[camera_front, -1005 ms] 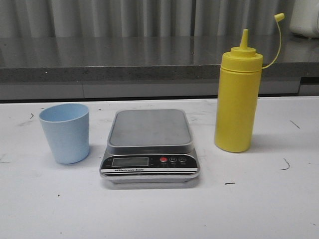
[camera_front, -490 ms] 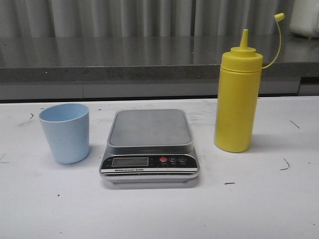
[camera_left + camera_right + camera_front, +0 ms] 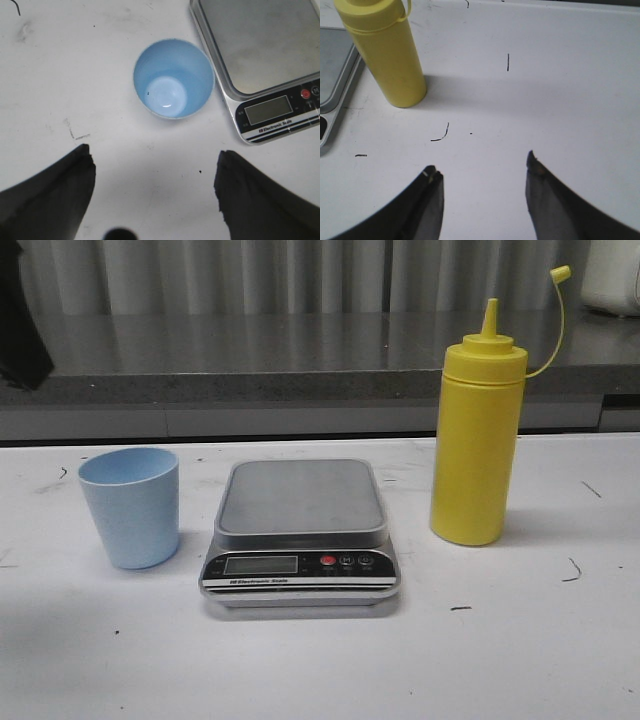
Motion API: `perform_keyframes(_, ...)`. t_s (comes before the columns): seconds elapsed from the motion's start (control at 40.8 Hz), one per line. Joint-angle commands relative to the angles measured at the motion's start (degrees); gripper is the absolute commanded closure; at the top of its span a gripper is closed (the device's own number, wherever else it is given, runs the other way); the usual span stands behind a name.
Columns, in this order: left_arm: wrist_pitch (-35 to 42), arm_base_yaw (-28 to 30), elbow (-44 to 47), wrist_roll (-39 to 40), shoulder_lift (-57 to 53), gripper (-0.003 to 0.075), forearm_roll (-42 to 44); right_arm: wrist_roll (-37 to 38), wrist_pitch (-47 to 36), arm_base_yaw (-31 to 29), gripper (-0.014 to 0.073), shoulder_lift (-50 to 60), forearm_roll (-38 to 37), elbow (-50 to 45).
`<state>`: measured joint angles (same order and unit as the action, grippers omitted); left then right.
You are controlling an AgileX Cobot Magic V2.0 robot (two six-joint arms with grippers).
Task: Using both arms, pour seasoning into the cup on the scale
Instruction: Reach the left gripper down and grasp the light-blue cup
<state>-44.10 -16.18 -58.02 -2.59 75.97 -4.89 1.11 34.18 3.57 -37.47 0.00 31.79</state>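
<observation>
The light blue cup point(image 3: 131, 506) stands upright and empty on the white table, left of the scale point(image 3: 300, 534). The yellow seasoning bottle point(image 3: 477, 445) stands upright right of the scale, its cap off and hanging on its tether. The scale's platform is bare. In the left wrist view my left gripper point(image 3: 155, 156) is open above the table, short of the cup point(image 3: 173, 78), with the scale point(image 3: 260, 55) beside it. In the right wrist view my right gripper point(image 3: 482, 165) is open over bare table, well apart from the bottle point(image 3: 383, 49).
A dark edge of my left arm point(image 3: 20, 320) shows at the front view's top left. A grey counter ledge point(image 3: 300, 380) runs behind the table. A white appliance point(image 3: 612, 275) stands at the far right on it. Small black marks dot the table.
A dark part of my left arm has come into the front view's top left corner. Cup, scale and bottle have not moved.
</observation>
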Motion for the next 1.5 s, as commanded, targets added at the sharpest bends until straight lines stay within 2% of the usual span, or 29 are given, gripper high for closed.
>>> perform_keyframes(0.0, 1.8, -0.4, -4.7, 0.3, 4.0, 0.0230, -0.7, -0.7, -3.5, 0.0, 0.0189, -0.2, 0.0, 1.8)
perform_keyframes(0.392, -0.8, -0.2, -17.1, 0.4, 20.8, 0.0230, 1.6, -0.7, -3.5, 0.0, 0.0189, -0.2, 0.0, 1.8)
perform_keyframes(0.613, -0.8, -0.1, -20.1, 1.9, 26.3, 0.0236, 3.2, -0.7, -3.5, 0.0, 0.0189, -0.2, 0.0, 1.8)
perform_keyframes(0.809, -0.4, -0.1, -20.1, 1.9, 28.9, 0.0343, 3.2, -0.7, -3.5, 0.0, 0.0189, -0.2, 0.0, 1.8)
perform_keyframes(1.201, -0.9, -0.1, -20.1, 1.9, 29.0, 0.0660, 3.2, -0.7, -3.5, 0.0, 0.0189, -0.2, 0.0, 1.8)
perform_keyframes(1.348, -1.2, -0.1, -20.1, 1.9, 28.8, 0.0736, 3.2, -0.7, -3.5, 0.0, 0.0189, -0.2, 0.0, 1.8)
perform_keyframes(1.471, -1.8, -0.1, -20.8, 1.9, 28.5, 0.0740, 3.2, -0.7, -3.5, 0.0, 0.0189, -0.2, 0.0, 1.8)
